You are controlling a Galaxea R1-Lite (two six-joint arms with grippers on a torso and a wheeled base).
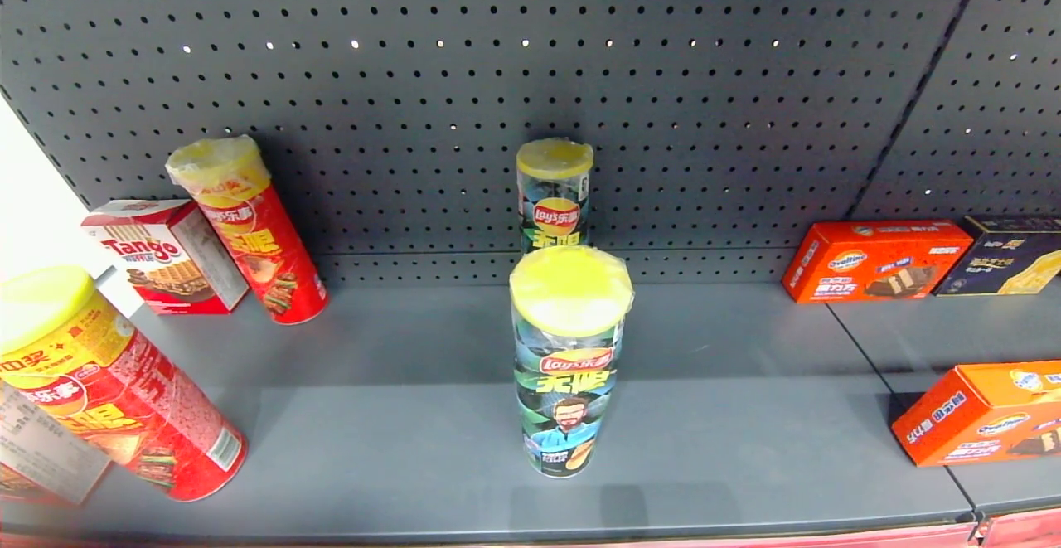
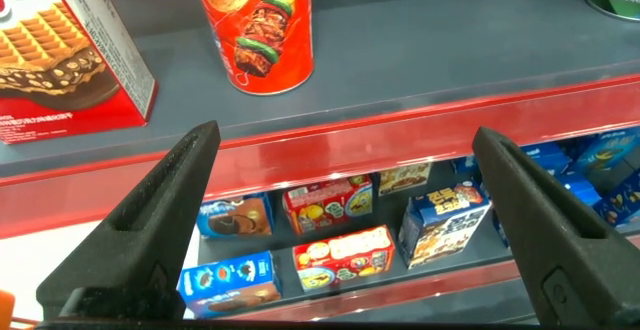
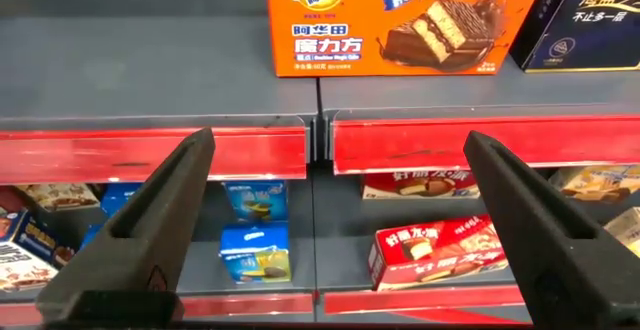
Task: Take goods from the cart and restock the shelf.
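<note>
Through the left wrist camera, find the left gripper [image 2: 345, 135] spread wide, with nothing between its black fingers [image 2: 150, 230]. Straight ahead of it, meet the red plastic shelf-edge rail [image 2: 400, 135]. Past that rail, see one red cardboard crisp canister [image 2: 262, 30] standing upright beside a red-and-white cardboard wafer box [image 2: 60, 60].

Through the right wrist camera, find the right gripper [image 3: 340, 138] equally wide and empty. Facing it, see an orange cardboard chocolate-wafer box [image 3: 400, 20] with a dark blue cardboard box [image 3: 590, 20] just beside it. Below both grippers, make out small snack boxes [image 2: 345, 260] on a lower level, several partly hidden, so left uncounted.

From the head camera, count two green-and-blue crisp canisters with yellow plastic lids [image 1: 568, 366]. Find them upright, one behind the other, on the grey metal shelf [image 1: 746, 415], between the goods facing the left gripper and those facing the right. Count there also two red canisters, two wafer boxes, two orange boxes and one dark blue box.
</note>
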